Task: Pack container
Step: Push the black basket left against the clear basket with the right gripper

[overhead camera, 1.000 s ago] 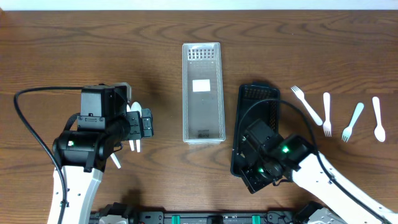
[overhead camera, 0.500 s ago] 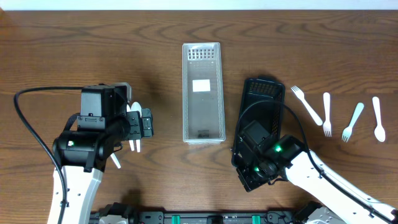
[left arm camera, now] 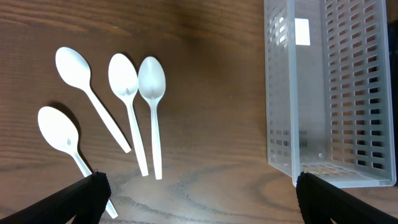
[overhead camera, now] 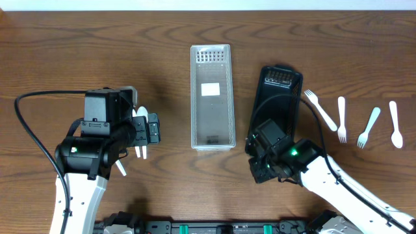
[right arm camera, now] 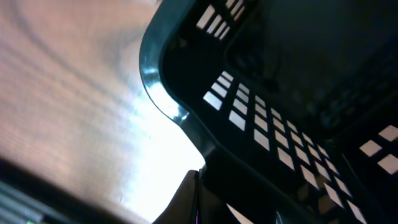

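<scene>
Counted: four white spoons (left arm camera: 128, 93), three white forks (overhead camera: 322, 110), one lone spoon (overhead camera: 396, 123), one clear slotted basket (overhead camera: 211, 97), one black slotted basket (overhead camera: 281, 91). All on a wooden table (overhead camera: 78, 52).

As for the left claw (left arm camera: 202, 196): spread wide, gripping nothing, hovering over the four white spoons, with the clear slotted basket just beside, to its right.

As for the right claw (overhead camera: 263, 168): clenched on the near end rim of the black slotted basket, which stretches slightly tilted ahead of it. White forks and lone spoon further to its right, nearest fork just beside the basket.
</scene>
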